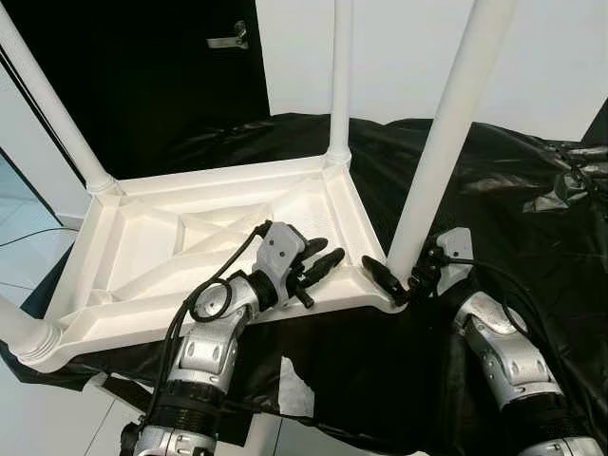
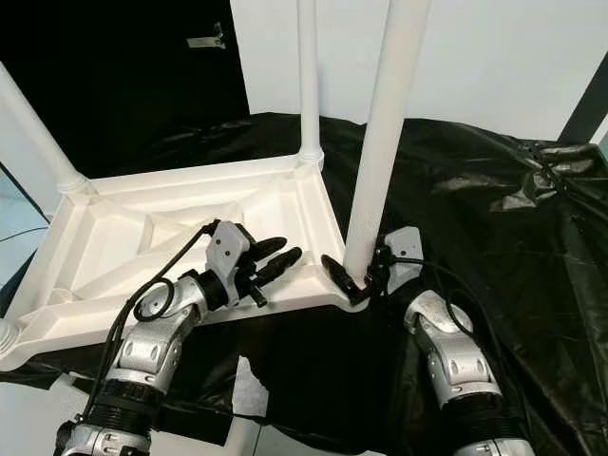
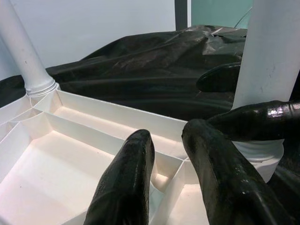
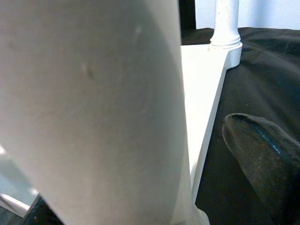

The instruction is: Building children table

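The white table top (image 1: 218, 247) lies upside down on a black plastic sheet (image 1: 513, 199), its ribbed underside facing up, a little left of centre before me. Four white legs stand up from its corners: the far-left leg (image 1: 52, 109), the far-right leg (image 1: 340, 81), the near-right leg (image 1: 446, 133) and the stub of the near-left leg (image 1: 19, 328) at the picture's left edge.

My right gripper (image 1: 397, 283) is at the near-right corner, at the foot of the near-right leg. One black finger (image 1: 380, 275) reaches across the left side of the leg's base, and in my right wrist view the leg looms large between my fingers, with the other finger (image 4: 262, 154) on its far side. My fingers straddle the leg's base; I cannot tell whether they press on it.

My left gripper (image 1: 321, 258) hovers over the near-right part of the table top, just left of that same corner. Its two fingers are spread apart with nothing between them, pointing right toward the leg; whether their tips touch the rib below I cannot tell.

Behind the table are a white wall (image 1: 399, 47) and a dark door (image 1: 161, 76) with a metal handle (image 1: 231, 39). A pale floor (image 1: 28, 418) shows at the near left.
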### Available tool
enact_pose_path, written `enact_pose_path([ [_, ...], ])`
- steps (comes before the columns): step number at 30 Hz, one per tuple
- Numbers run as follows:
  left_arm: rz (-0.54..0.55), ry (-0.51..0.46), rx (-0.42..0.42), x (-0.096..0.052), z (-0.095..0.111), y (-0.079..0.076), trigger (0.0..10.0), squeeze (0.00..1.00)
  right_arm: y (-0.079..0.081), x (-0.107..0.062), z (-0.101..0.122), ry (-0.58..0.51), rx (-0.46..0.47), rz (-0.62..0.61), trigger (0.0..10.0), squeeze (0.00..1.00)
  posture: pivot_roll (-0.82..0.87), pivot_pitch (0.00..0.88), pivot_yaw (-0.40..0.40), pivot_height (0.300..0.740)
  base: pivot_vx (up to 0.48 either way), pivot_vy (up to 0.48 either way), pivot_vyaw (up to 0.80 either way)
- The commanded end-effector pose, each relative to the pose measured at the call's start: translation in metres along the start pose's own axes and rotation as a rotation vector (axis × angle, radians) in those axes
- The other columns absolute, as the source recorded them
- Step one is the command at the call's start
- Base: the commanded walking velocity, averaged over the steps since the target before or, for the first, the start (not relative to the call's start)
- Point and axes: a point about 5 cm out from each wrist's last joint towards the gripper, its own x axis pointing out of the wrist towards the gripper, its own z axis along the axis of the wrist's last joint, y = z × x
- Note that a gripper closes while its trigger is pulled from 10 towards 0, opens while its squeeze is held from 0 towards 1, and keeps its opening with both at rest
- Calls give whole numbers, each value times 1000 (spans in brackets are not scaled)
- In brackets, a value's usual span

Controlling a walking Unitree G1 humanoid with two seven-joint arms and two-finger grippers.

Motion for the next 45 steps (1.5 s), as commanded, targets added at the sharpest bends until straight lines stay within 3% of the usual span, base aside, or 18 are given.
enact_pose_path([
  [1, 81, 9, 6, 1, -1, 5, 10000, 0, 2, -1, -1, 0, -5, 5, 10000, 0, -52, 0, 41, 740, 0, 0, 0],
  [4, 76, 5, 8, 1, -1, 4, 10000, 0, 1, 0, -2, 0, -4, 5, 10000, 0, -44, 0, 33, 740, 0, 0, 0],
  [7, -82, -55, -18, -9, 5, -16, 10000, 0, 2, 2, -2, 1, -24, 39, 10000, 0, -23, 0, 12, 740, 0, 0, 0],
  [10, -112, -59, -27, -11, 6, -21, 10000, 0, 3, 2, -2, 5, -25, 51, 10000, 0, -23, 0, 11, 740, 0, 0, 0],
  [15, -293, -8, -25, -27, 2, -41, 10000, 0, 7, 4, -3, 14, -17, 105, 10000, 0, -19, 0, 10, 740, 0, 0, 0],
  [19, -335, 18, 1, -31, 0, -46, 10000, 0, 9, 7, -2, 10, -17, 127, 10000, 0, -18, 0, 10, 740, 0, 0, 0],
  [21, -352, 18, 19, -34, 0, -49, 10000, 0, 11, 10, -2, 10, -30, 144, 0, 0, -19, 0, 13, 740, 0, 0, 0],
  [35, -233, 8, 61, -32, 0, -38, 10000, 0, 8, 8, -5, 23, -35, 95, 0, 0, -15, 0, 9, 740, 0, 0, 0],
  [36, -229, 11, 60, -32, 0, -39, 10000, 0, 7, 7, -6, 29, -33, 45, 1216, 0, -8, 0, 2, 740, 0, 0, 0],
  [37, -228, 13, 57, -33, -1, -40, 10000, 0, 7, 6, -8, 38, -29, -35, 10000, 0, -3, 0, -2, 740, 0, 0, 0],
  [39, -228, 13, 57, -33, -1, -40, 10000, 0, 7, 6, -8, 38, -29, -35, 10000, 0, -3, 0, -2, 740, 0, 0, 0],
  [42, -195, 9, 55, -33, -1, -39, 10000, 0, 13, 4, -11, 37, -13, -189, 10000, 0, 0, 0, -8, 740, 0, 0, 0],
  [43, -195, 9, 55, -33, -1, -39, 10000, 0, 13, 4, -11, 37, -13, -189, 10000, 0, 0, 0, -8, 740, 0, 0, 0],
  [45, -157, 6, 51, -34, -2, -37, 10000, 0, 17, 3, -13, 39, 5, -394, 10000, 0, 0, 0, -12, 740, 0, 0, 0],
])
